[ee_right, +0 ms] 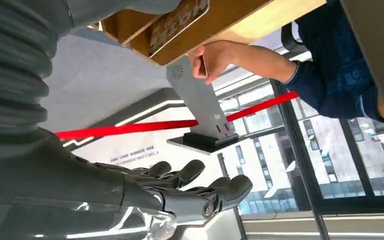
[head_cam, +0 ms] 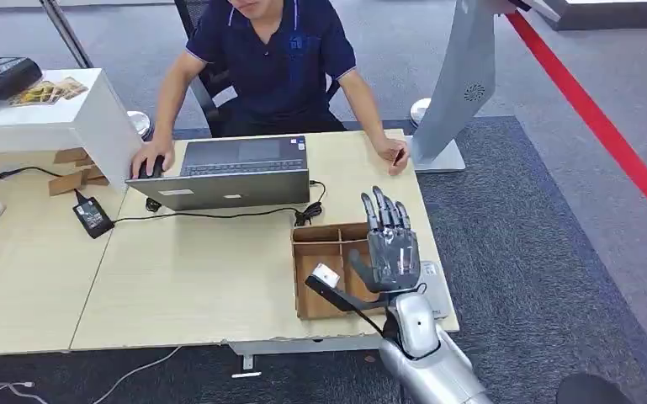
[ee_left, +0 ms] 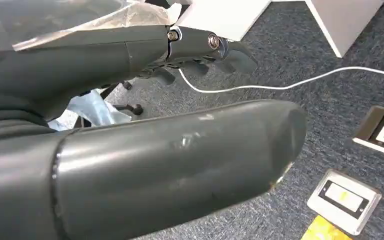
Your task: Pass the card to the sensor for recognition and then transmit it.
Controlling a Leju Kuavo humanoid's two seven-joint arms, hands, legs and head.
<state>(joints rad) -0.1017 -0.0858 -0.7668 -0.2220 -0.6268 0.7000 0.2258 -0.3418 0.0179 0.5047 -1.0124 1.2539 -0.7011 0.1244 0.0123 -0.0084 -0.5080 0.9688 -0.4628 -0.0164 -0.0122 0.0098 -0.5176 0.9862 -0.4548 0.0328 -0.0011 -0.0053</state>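
Right hand (head_cam: 391,248) hovers above the brown cardboard divided tray (head_cam: 330,271) at the desk's near corner, fingers extended and apart, holding nothing. No card can be identified with certainty; the small white object (head_cam: 326,274) above the tray is the camera on the right arm's bracket. Grey upright sensor stand (head_cam: 463,84) stands well apart. Judgement: pickup, presentation and handover all remain.

No text is legible; printing on the cardboard box (ee_right: 177,22) is too blurred
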